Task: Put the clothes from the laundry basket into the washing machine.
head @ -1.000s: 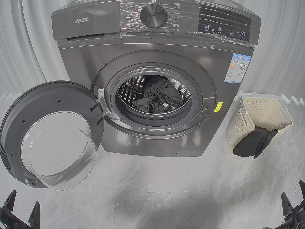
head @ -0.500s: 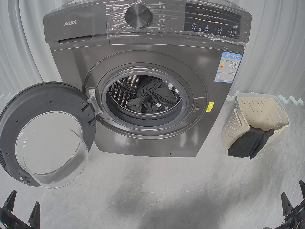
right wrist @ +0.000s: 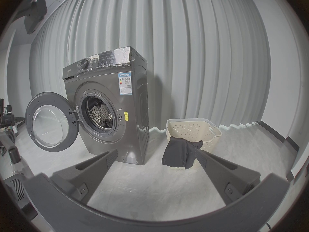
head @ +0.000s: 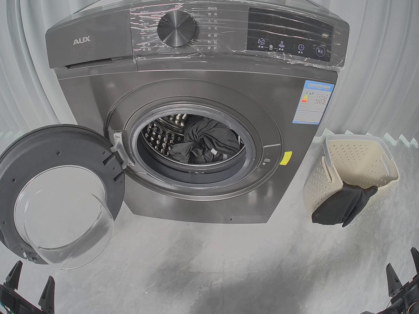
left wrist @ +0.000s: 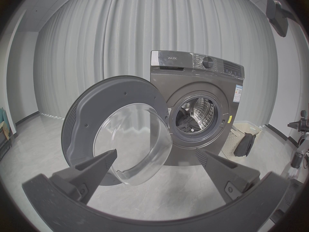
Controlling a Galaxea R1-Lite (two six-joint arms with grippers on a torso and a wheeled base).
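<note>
Looks like the fetch step for a second piece. In the steel drum [head: 160, 132] of the grey front-loading washing machine [head: 87, 92], with its round grey glass-bowled door [head: 52, 149] swung wide to the left: a crumpled dark garment [head: 205, 142], already loaded. Just beside the machine on the right, on the pale marbled floor [head: 218, 258]: a cream perforated plastic laundry basket [head: 317, 182], with a black garment [head: 342, 203] draped over its near rim and hanging down the outside.

Low and well apart from both: the left hand [left wrist: 155, 152] and the right hand [right wrist: 156, 152], each spread wide and holding nothing.

Calls next for bringing the right hand, the nearer one, over to the basket, lowering onto the draped cloth, and pinching a thick fold at the rim rather than the loose hanging edge. Then needs a lift clear of the rim and a carry past the open door into the drum. Probably limp in the grasp, so worth gathering plenty of fabric.
</note>
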